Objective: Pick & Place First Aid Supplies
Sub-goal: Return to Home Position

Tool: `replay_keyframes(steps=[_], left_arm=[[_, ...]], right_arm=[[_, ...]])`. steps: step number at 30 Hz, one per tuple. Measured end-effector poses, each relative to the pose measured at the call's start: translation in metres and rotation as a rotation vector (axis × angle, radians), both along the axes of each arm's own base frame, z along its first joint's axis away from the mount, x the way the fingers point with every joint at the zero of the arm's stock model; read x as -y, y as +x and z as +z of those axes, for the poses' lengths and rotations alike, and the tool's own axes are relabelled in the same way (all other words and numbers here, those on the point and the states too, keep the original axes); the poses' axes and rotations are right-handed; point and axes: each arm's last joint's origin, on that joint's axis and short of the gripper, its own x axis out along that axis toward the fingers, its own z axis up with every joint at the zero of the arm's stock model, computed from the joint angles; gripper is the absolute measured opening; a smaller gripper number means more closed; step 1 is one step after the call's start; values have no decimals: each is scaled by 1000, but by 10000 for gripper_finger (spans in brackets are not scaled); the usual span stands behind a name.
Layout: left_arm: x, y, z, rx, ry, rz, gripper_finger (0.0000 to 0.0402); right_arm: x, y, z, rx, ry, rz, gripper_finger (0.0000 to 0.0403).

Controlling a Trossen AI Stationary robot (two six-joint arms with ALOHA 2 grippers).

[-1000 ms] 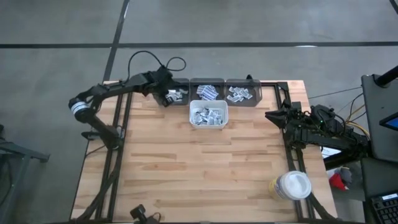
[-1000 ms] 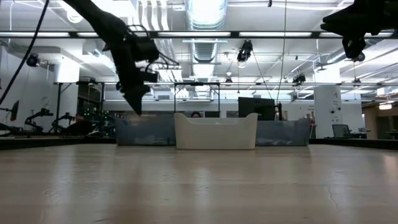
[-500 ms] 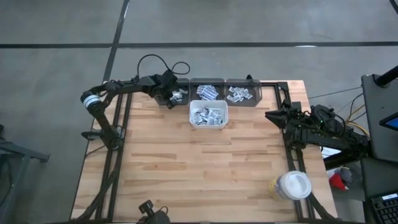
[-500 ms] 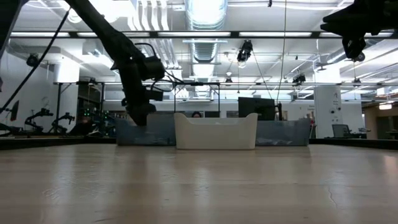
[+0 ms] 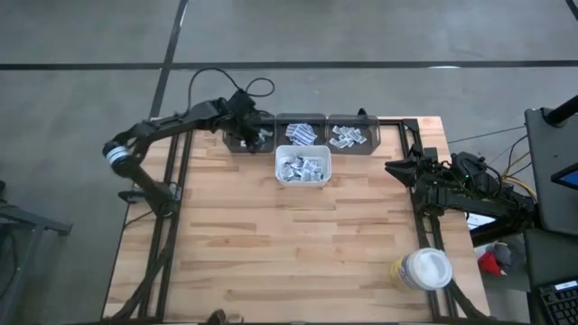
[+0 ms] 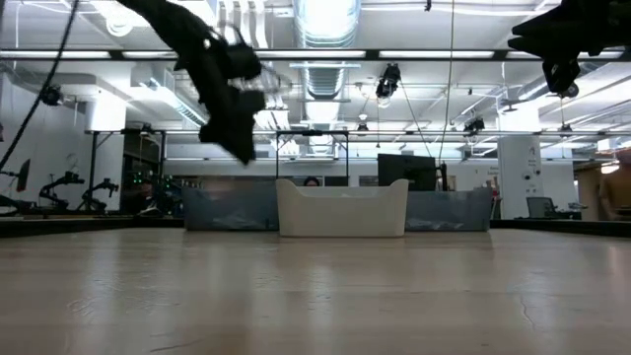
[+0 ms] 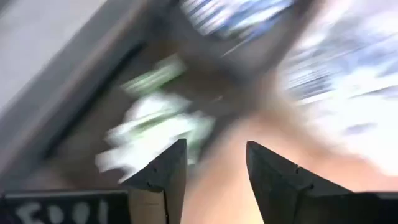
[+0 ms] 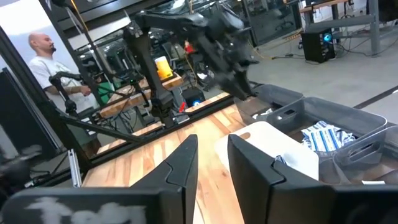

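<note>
Left gripper (image 7: 216, 144) — dark, 2-pronged, parted, empty — over green-white sachets (image 7: 155, 121).

Left claw (image 7: 215, 148) parted, raised, right claw (image 8: 212, 142) idle

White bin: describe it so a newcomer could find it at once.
On the wooden table, three dark bins line the far edge, the left gripper above the leftmost. The white bin stands just in front of the middle one, holding sachets. It alone is white and out of the row.
</note>
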Motion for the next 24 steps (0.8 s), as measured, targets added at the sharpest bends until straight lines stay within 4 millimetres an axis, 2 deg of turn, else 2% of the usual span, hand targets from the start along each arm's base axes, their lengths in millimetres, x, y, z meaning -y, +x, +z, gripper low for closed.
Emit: replay_keyframes(steps=[3, 6, 10, 13, 18, 21, 24], left_arm=[[25, 0, 31, 214, -110, -41, 160], [58, -4, 58, 363, -164, -116, 161], [114, -15, 87, 496, -91, -244, 161], [155, -30, 98, 584, -21, -265, 161], [221, -54, 90, 683, 92, -249, 161], [255, -68, 74, 720, 149, -288, 161], [276, -81, 53, 778, 167, -282, 161]], right_arm=[[0, 0, 0, 0, 0, 0, 79], [0, 0, 0, 0, 0, 0, 73], [0, 0, 0, 0, 0, 0, 67], [0, 0, 0, -1, 0, 1, 65], [0, 0, 0, -1, -3, 1, 72], [0, 0, 0, -2, -3, 1, 78], [0, 0, 0, -3, -1, 2, 82]])
